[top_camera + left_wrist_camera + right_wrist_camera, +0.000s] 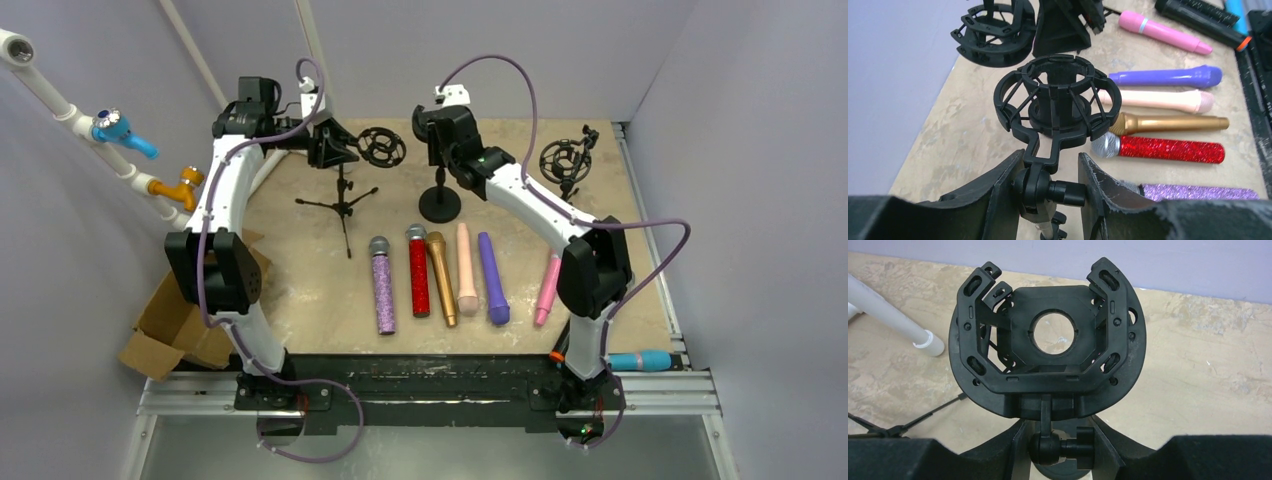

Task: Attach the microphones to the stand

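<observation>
Your left gripper (1051, 160) clamps the neck of the tripod mount (1055, 115). Your right gripper (1058, 422) straddles the neck of the round-base mount (1048, 385), but you cannot tell if it grips. The microphones (441, 280) lie nearer, close side by side.

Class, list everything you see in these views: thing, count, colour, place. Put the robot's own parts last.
microphones in a row: six, glittery purple, glittery red, gold, peach, purple, pink, on the table
blue microphone: one, blue, frame rail by right base
black microphones: two, black, beside the pink one
tripod stand: one, black, far left
round-base stand: one, black, far centre
shock mounts: three, black, one per stand, third far right
cardboard box: one, brown, left of table
pipe: one, white, left wall
left gripper: black, shut on tripod stand
right gripper: black, around neck of round-base stand
</observation>
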